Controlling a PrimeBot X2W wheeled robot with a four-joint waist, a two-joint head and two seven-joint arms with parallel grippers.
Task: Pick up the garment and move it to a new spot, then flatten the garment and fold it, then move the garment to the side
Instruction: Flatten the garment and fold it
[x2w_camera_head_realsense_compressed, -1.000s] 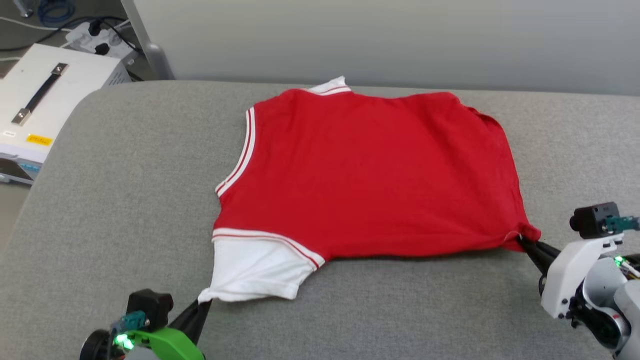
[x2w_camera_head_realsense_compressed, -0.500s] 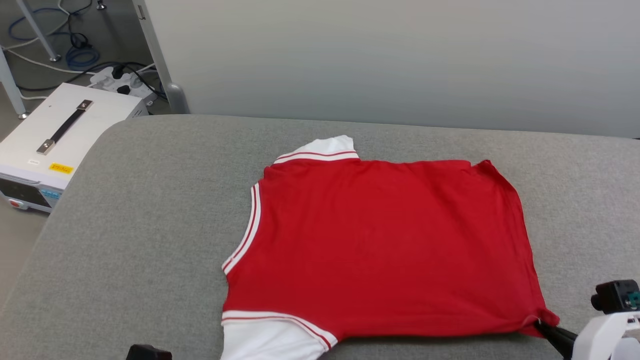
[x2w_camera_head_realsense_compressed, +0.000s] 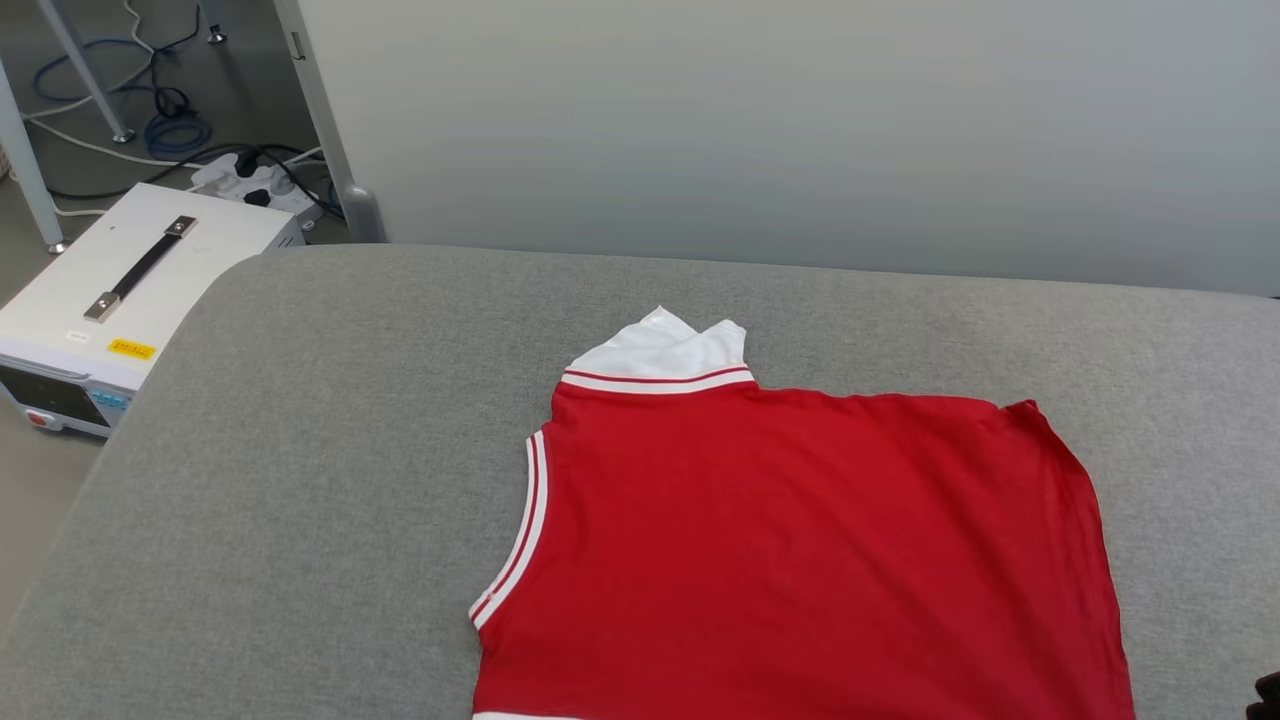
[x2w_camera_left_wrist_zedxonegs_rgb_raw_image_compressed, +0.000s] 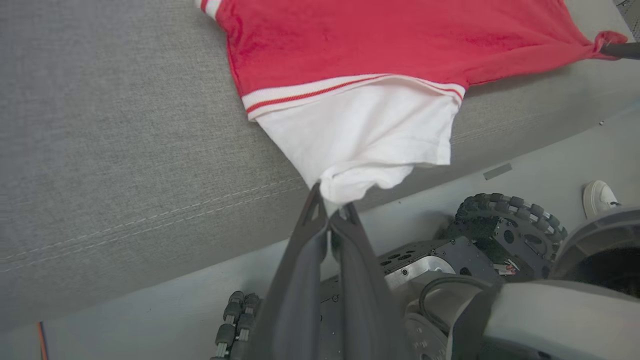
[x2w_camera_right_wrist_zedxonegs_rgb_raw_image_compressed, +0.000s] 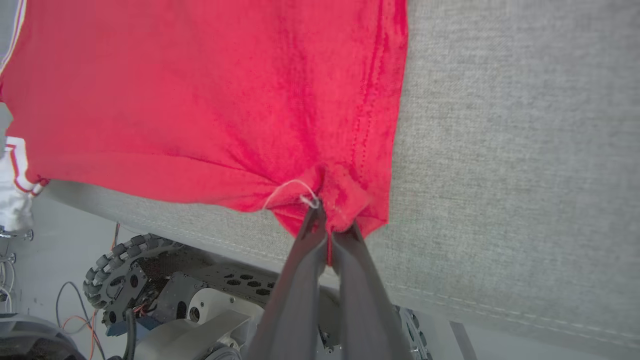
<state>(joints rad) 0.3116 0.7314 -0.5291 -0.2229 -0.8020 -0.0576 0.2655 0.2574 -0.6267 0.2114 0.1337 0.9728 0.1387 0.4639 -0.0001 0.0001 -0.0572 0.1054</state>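
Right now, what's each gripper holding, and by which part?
Both hold the garment: the left gripper pinches the white sleeve at its cuff, the right gripper a red hem corner.

Red garment (x2w_camera_head_realsense_compressed: 800, 560) lies spread on a grey padded surface (x2w_camera_head_realsense_compressed: 300, 450).
Its white sleeve (x2w_camera_head_realsense_compressed: 665, 352) points toward the pale wall (x2w_camera_head_realsense_compressed: 800, 120); a white, black-handled case (x2w_camera_head_realsense_compressed: 130, 290) stands on the floor (x2w_camera_head_realsense_compressed: 30, 490) at left.

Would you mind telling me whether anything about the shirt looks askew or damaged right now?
A loose white thread loops out of the garment at the bunched hem corner pinched in the right gripper. The far white sleeve lies creased on the grey surface, one corner poking out rather than flat.
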